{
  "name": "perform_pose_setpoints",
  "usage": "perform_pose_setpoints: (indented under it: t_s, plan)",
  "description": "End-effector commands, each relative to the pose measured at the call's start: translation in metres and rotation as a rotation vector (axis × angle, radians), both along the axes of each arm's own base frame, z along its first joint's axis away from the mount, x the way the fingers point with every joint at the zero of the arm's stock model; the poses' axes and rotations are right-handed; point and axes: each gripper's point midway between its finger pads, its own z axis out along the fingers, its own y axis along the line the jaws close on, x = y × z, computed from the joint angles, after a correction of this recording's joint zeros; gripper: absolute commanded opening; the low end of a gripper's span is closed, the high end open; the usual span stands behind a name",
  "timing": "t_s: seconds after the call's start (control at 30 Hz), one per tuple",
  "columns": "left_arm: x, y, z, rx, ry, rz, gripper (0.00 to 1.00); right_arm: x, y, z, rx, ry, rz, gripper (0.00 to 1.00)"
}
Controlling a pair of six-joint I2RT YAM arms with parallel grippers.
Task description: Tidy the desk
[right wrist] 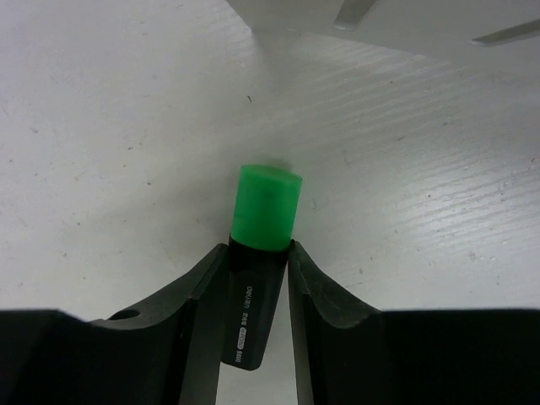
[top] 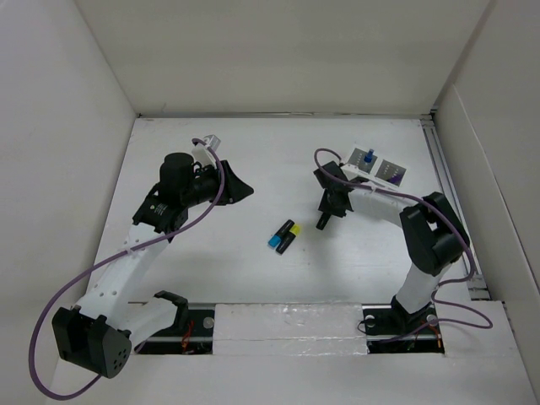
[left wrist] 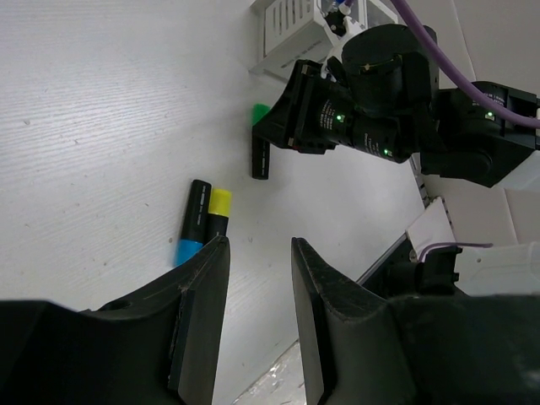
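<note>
- Your right gripper (right wrist: 259,278) is clamped on a green-capped marker (right wrist: 257,278) resting on the desk (top: 253,278), near the white organiser (top: 375,166).
- Your left gripper (left wrist: 257,316) is partly open, holding nothing.
- Blue-capped marker (top: 278,235) and yellow-capped marker (top: 289,235) lie mid-desk, unsorted.

On the white desk (top: 253,270), two markers, one blue-capped (top: 278,236) and one yellow-capped (top: 288,235), lie touching near the middle. The right gripper (top: 324,221) points down over a dark marker (top: 321,223). A white organiser box (top: 377,166) sits far right.

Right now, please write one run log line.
right gripper: shut on green marker | left gripper: partly open, empty | desk: blue, yellow markers remain
</note>
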Motion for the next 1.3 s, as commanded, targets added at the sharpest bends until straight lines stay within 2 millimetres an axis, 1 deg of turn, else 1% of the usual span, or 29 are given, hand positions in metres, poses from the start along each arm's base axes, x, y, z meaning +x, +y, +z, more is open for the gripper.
perform_pose_setpoints:
  t_s: [0.0,0.03,0.07,0.17,0.23,0.3,0.37,0.4,0.43,0.5,0.53,0.6,0.63,0.67,0.7,0.73,0.77,0.8,0.83,0.87,0.9,1.0,1.03,1.1,1.13,1.17,1.2,1.23,1.27]
  plan:
    - [-0.004,-0.003,0.016,-0.022,-0.056,-0.027,0.31,-0.030,0.005,-0.028,-0.002,0.124,0.054,0.34]
    - [-0.003,-0.002,0.015,-0.021,-0.055,-0.024,0.31,-0.033,0.008,-0.030,0.001,0.129,0.071,0.34]
    - [-0.003,-0.002,0.013,-0.019,-0.050,-0.020,0.31,-0.038,0.008,-0.037,0.001,0.148,0.079,0.38]
    - [-0.003,-0.002,0.013,-0.022,-0.050,-0.017,0.31,-0.041,0.006,-0.044,-0.013,0.167,0.085,0.48]
    - [-0.003,-0.003,0.015,-0.027,-0.050,-0.021,0.31,-0.042,0.006,-0.047,-0.014,0.171,0.098,0.48]
    - [-0.002,-0.003,0.017,-0.027,-0.053,-0.019,0.32,-0.042,0.008,-0.046,-0.002,0.166,0.110,0.24]
    - [-0.002,-0.001,0.021,-0.022,-0.060,-0.011,0.31,-0.038,0.011,-0.040,0.013,0.145,0.112,0.05]
    - [-0.001,-0.001,0.023,-0.019,-0.065,-0.008,0.31,-0.035,0.012,-0.035,0.016,0.124,0.112,0.02]
    - [0.000,0.000,0.024,-0.017,-0.067,-0.002,0.31,-0.032,0.017,-0.022,0.031,0.089,0.127,0.01]
    - [0.000,0.001,0.027,-0.020,-0.076,0.005,0.31,-0.026,0.020,-0.003,0.046,0.037,0.148,0.00]
    - [0.001,0.000,0.028,-0.023,-0.073,0.008,0.31,-0.017,0.026,0.024,0.079,-0.032,0.156,0.00]
    - [0.002,-0.001,0.031,-0.034,-0.073,0.007,0.31,-0.011,0.030,0.052,0.106,-0.101,0.185,0.00]
    - [0.003,-0.002,0.032,-0.040,-0.070,0.008,0.31,-0.003,0.032,0.072,0.135,-0.149,0.190,0.00]
    - [0.004,-0.003,0.036,-0.050,-0.074,0.008,0.31,0.009,0.023,0.111,0.192,-0.237,0.184,0.00]
    - [0.004,-0.003,0.036,-0.053,-0.071,0.009,0.31,0.009,0.023,0.111,0.193,-0.238,0.184,0.00]
    - [0.006,-0.004,0.041,-0.058,-0.080,0.010,0.31,0.016,0.019,0.130,0.210,-0.280,0.179,0.00]
    - [0.007,-0.004,0.042,-0.059,-0.079,0.010,0.31,0.019,0.012,0.151,0.226,-0.329,0.171,0.00]
    - [0.008,-0.005,0.044,-0.060,-0.081,0.012,0.31,0.027,-0.004,0.164,0.216,-0.361,0.148,0.00]
    - [0.009,-0.005,0.048,-0.063,-0.087,0.015,0.31,0.031,-0.014,0.177,0.212,-0.395,0.136,0.00]
    - [0.011,-0.005,0.049,-0.064,-0.089,0.019,0.31,0.035,-0.026,0.200,0.218,-0.451,0.116,0.00]
    - [0.013,-0.005,0.051,-0.064,-0.092,0.025,0.31,0.043,-0.050,0.211,0.194,-0.487,0.074,0.00]
    - [0.015,-0.007,0.054,-0.072,-0.089,0.017,0.31,0.054,-0.094,0.239,0.162,-0.574,-0.009,0.00]
    - [0.016,-0.008,0.058,-0.077,-0.097,0.014,0.31,0.058,-0.123,0.243,0.143,-0.590,-0.077,0.00]
    - [0.019,-0.009,0.057,-0.070,-0.095,0.013,0.31,0.067,-0.148,0.248,0.110,-0.619,-0.134,0.00]
    - [0.020,-0.009,0.061,-0.071,-0.103,0.014,0.31,0.070,-0.168,0.249,0.081,-0.626,-0.184,0.00]
    - [0.023,-0.009,0.060,-0.067,-0.103,0.016,0.31,0.073,-0.178,0.248,0.061,-0.628,-0.210,0.00]
    - [0.024,-0.010,0.062,-0.068,-0.107,0.016,0.31,0.075,-0.193,0.249,0.013,-0.637,-0.261,0.00]
    - [0.027,-0.011,0.063,-0.070,-0.110,0.016,0.32,0.081,-0.203,0.239,-0.012,-0.607,-0.287,0.00]
    - [0.029,-0.012,0.065,-0.071,-0.113,0.016,0.31,0.082,-0.215,0.235,-0.031,-0.592,-0.322,0.00]
